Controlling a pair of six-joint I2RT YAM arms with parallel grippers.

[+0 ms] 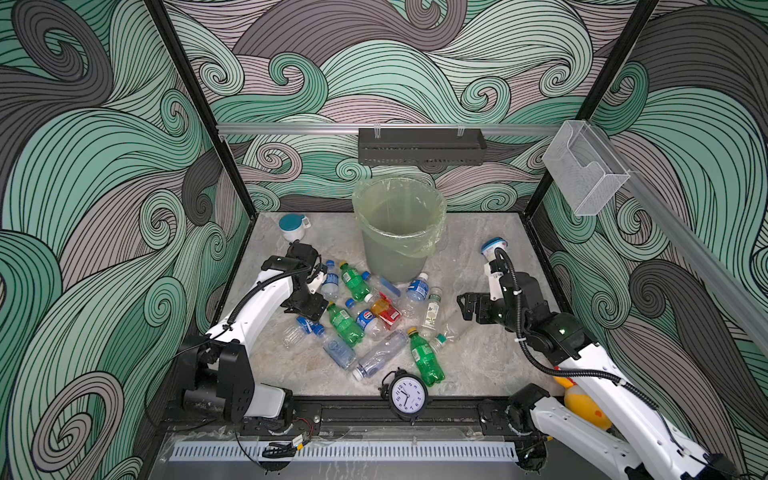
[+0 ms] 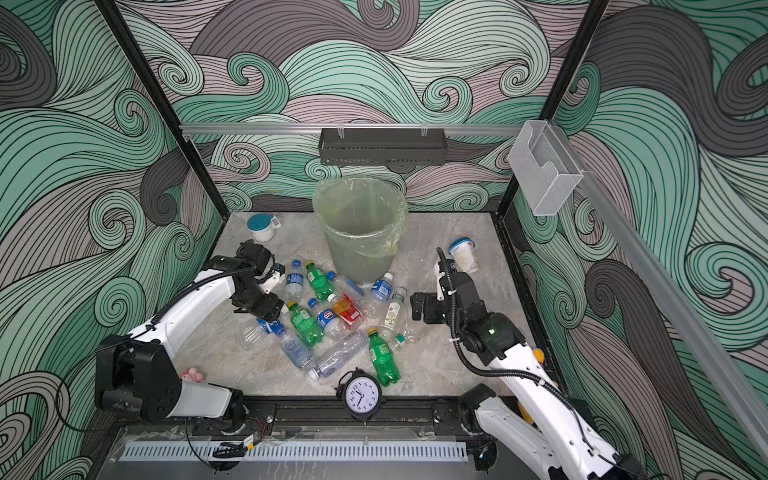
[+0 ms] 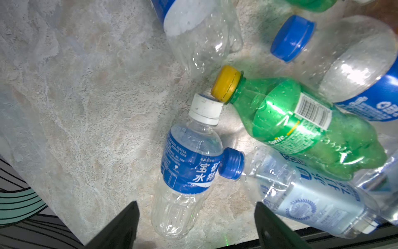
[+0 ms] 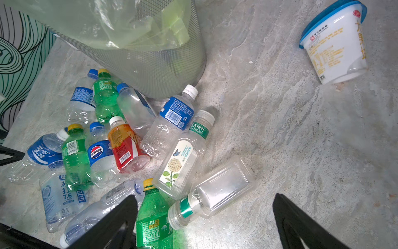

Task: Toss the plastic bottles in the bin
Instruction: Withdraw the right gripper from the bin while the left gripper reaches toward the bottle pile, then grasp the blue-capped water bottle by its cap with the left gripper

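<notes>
Left fingers point(image 3: 122, 224): are standing apart, one on each side of the base of a white-capped bottle point(image 3: 189, 168), with a gap showing on both sides; they are gripping nothing.
White-capped bottle: clear with a blue label, it is lying on its side on the surface point(image 3: 75, 107), with its cap meeting the yellow cap of a green bottle point(image 3: 301, 129).
Blue-capped bottle point(image 3: 312, 194): is lying just beside it, its cap pressing against the blue label.
Right fingers point(image 4: 301, 222): are standing wide apart and holding nothing, hovering at the right edge of the heap.
Square clear bottle point(image 4: 221, 189): with a green neck band, it is lying on its side just ahead of the right fingers.
Plastic bottles point(image 1: 345, 326): are lying in a loose heap on the middle of the surface between the two arms, in front of the bin.
Bin point(image 1: 395, 257): is standing upright at the back, lined with a pale green bag; a few bottles are lying against its foot.
Teal-lidded cup point(image 1: 292, 226): is standing at the back left, apart from the heap.
Blue-lidded tub point(image 4: 336, 45): is lying tipped over near the right arm.
Alarm clock point(image 1: 406, 397): is standing at the front edge.
</notes>
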